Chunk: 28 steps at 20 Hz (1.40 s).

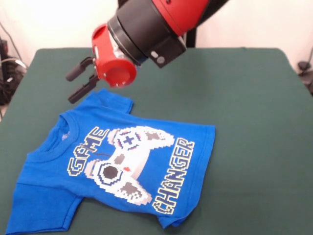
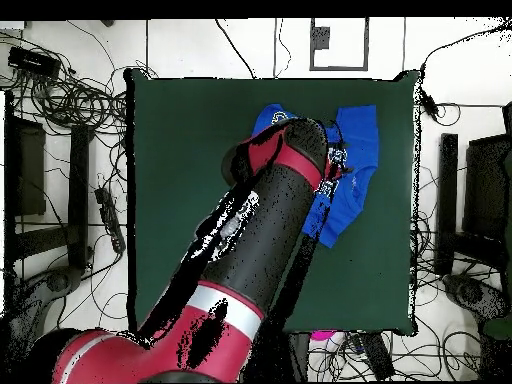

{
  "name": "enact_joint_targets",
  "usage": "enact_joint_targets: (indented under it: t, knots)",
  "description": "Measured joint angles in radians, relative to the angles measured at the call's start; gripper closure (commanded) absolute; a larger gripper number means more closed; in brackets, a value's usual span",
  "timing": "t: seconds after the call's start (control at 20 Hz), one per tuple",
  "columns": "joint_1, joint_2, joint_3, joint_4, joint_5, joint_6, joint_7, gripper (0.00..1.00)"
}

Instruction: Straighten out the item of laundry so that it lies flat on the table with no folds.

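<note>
The item of laundry [image 1: 122, 166], a bright blue T-shirt with a pixel game-controller print and "GAME CHANGER" lettering, lies print-up on the near-left part of the dark green table [image 1: 244, 98]. It is mostly spread out. The hem corner near the front looks slightly curled, and one sleeve runs off the picture's lower edge. My gripper [image 1: 69, 89] hangs open and empty high above the shirt's chest, near the collar. In the overhead view my arm [image 2: 270, 210] covers most of the shirt [image 2: 360, 150], and only its blue edges show on the table [image 2: 180, 150].
Bare green felt stretches to the right of the shirt in the front view. The overhead view shows tangled cables [image 2: 70, 100] and dark equipment racks [image 2: 25, 170] around the table, and a small pink object [image 2: 322, 337] at its edge near the base.
</note>
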Motion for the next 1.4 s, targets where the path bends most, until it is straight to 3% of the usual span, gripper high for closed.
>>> enact_joint_targets:
  t: [0.55, 1.4]
  knots:
    - [0.009, 0.063, 0.000, -0.001, -0.002, 0.000, 0.000, 0.00]
    - [0.009, 0.072, 0.000, -0.007, -0.002, 0.004, 0.000, 0.00]
